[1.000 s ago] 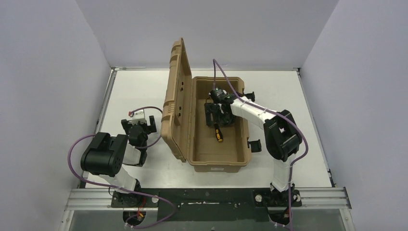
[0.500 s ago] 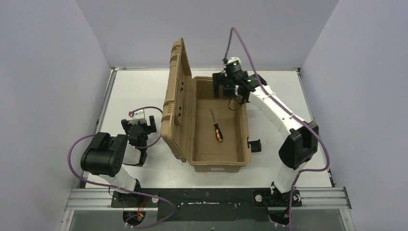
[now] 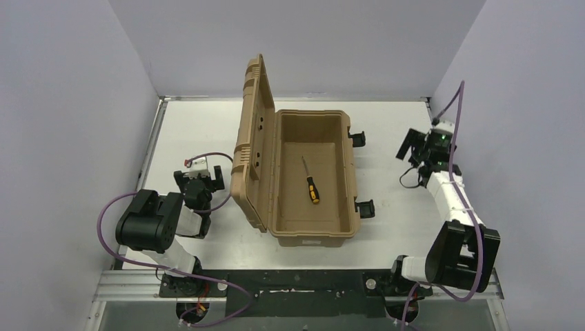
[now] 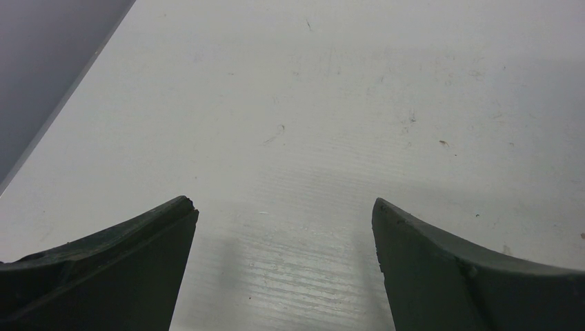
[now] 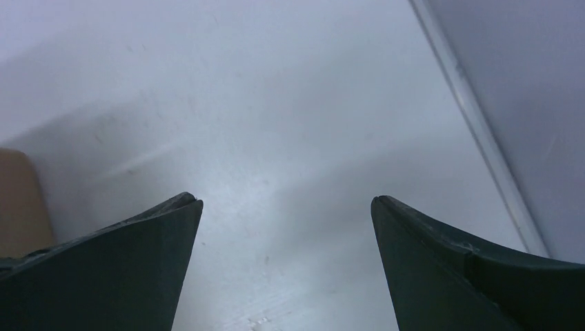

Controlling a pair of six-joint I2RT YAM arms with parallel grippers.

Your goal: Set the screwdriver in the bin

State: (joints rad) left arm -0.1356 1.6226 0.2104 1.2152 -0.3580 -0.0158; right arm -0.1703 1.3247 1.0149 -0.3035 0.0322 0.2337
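From the top external view, the screwdriver point(image 3: 312, 186) lies flat on the floor of the bin point(image 3: 350, 176) just right of frame centre, handle toward the bottom and shaft pointing up-left, so the task looks done. It should handle as a light, stiff tool. The thin metal shaft is probably slick, so the chunky yellow-and-black handle is the place to pinch it. The lid stands nearly edge-on, showing its inner face at a steep angle. The left gripper point(image 3: 200, 181) sits at centre-left and the right gripper point(image 3: 422, 153) at the right edge, both small and hard to read here. In the left wrist view, the left gripper point(image 4: 284, 207) has its fingers spread over the bare table point(image 4: 331, 103), holding nothing. In the right wrist view, the right gripper point(image 5: 286, 203) is likewise spread and empty. A tan sliver at the left edge is probably the bin, and the screwdriver is out of sight.
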